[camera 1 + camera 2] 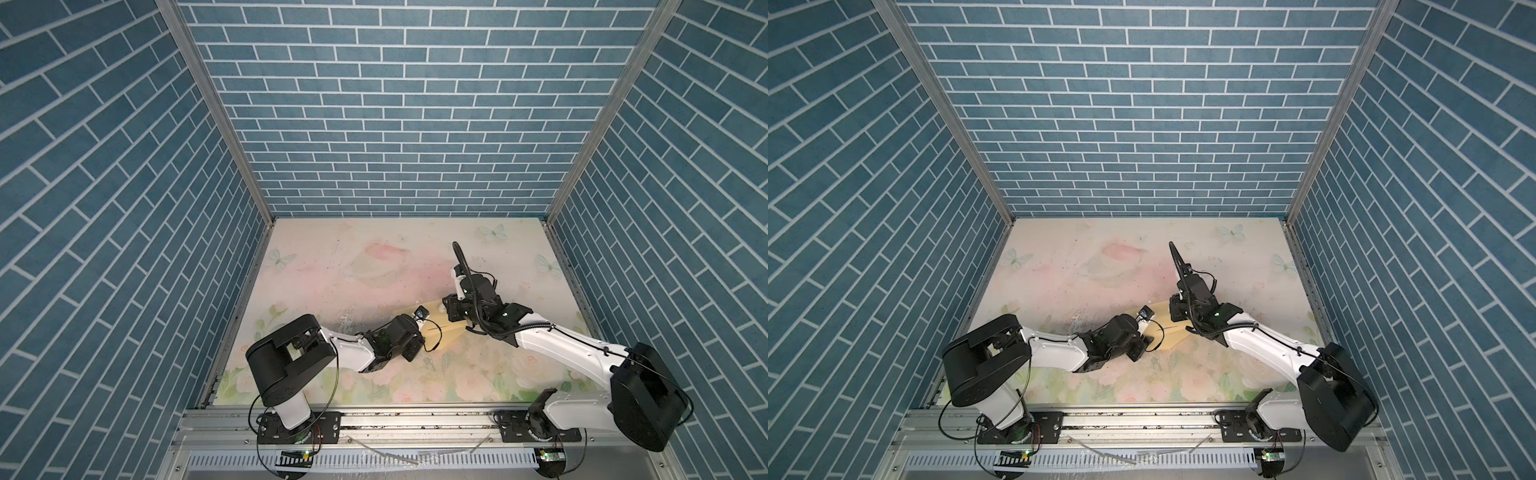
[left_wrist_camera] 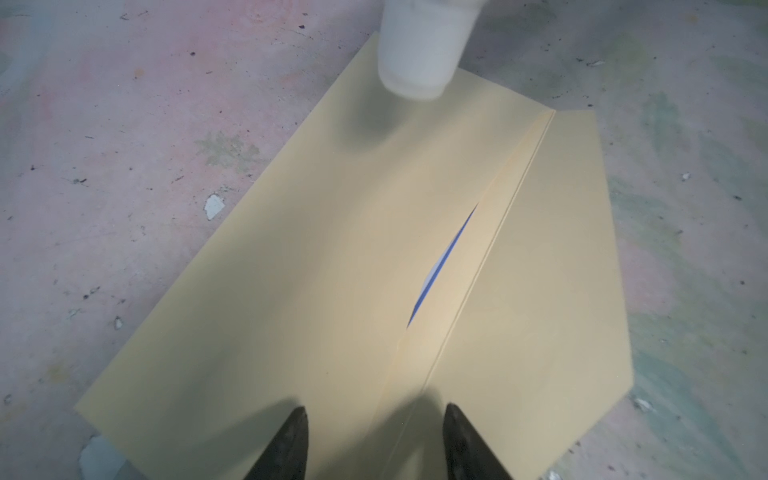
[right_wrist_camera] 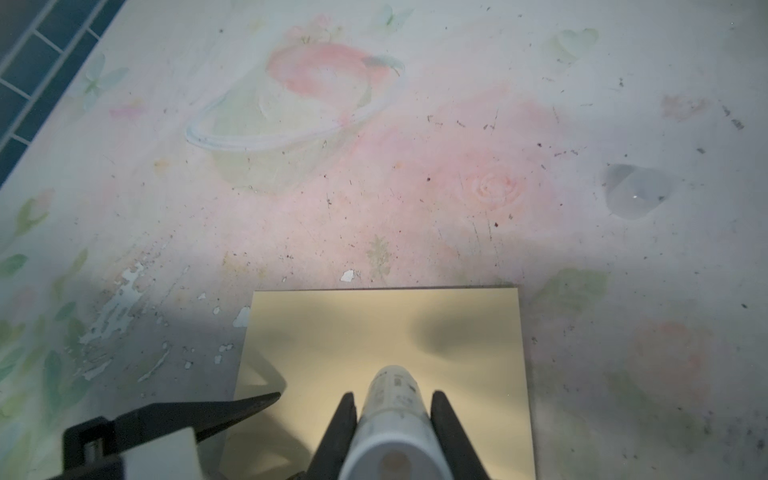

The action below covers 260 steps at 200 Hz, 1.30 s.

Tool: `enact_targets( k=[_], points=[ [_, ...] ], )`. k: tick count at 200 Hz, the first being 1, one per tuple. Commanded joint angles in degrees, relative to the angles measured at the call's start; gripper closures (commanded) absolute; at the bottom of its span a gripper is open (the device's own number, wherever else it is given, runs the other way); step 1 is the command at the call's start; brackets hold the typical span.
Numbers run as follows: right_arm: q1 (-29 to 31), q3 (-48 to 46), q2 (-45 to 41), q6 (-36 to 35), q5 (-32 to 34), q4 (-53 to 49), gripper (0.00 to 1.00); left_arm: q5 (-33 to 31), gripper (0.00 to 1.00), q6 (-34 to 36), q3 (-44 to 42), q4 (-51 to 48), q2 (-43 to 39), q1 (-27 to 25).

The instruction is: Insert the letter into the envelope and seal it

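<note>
The right claw (image 3: 393, 399), gripping the glue stick (image 3: 392, 440), should sweep evenly along the flap (image 2: 540, 270) of the envelope (image 2: 291, 270) while the parted left claw (image 2: 375, 409) apparently pins it.

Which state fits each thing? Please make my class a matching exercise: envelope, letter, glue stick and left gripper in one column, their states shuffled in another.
Things
1. envelope
2. letter
3. glue stick
4. left gripper

States
A. clamped in the right gripper
B. jaws apart, holding nothing
C. flat on the table, flap open
D. mostly hidden, only a blue-edged sliver showing

Pairs: 1-C, 2-D, 3-A, 4-B
</note>
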Motion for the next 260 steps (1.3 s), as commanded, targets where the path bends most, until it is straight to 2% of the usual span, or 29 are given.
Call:
enact_targets(
  k=[1,46,101,156,240,260],
  points=[
    [2.6,3.4,3.4,1.9,3.4,1.4,1.0,-0.2,0.49,-1.4,-2.0,1.9,1.0,-0.2],
    [6.0,5.5,8.6,2.3,6.2,3.7,1.0,0.2,0.56,-2.1,-3.8,4.8,0.7,-0.2],
    [6.9,6.2,11.3,2.0,8.1,4.8,1.0,-0.5,0.74,-2.9,-5.0,7.0,1.0,-0.3],
    [7.8,7.6,14.5,1.5,8.3,4.6,1.0,-1.1,0.83,-3.4,-5.5,7.7,1.0,-0.2],
    [8.2,11.6,18.9,-0.6,10.2,-4.2,1.0,-3.8,1.0,-4.9,-4.3,4.7,1.6,-0.3],
    [8.1,12.2,19.4,-0.9,10.9,-6.3,1.0,-3.6,1.0,-4.9,-4.2,4.8,1.7,-0.3]
  ],
)
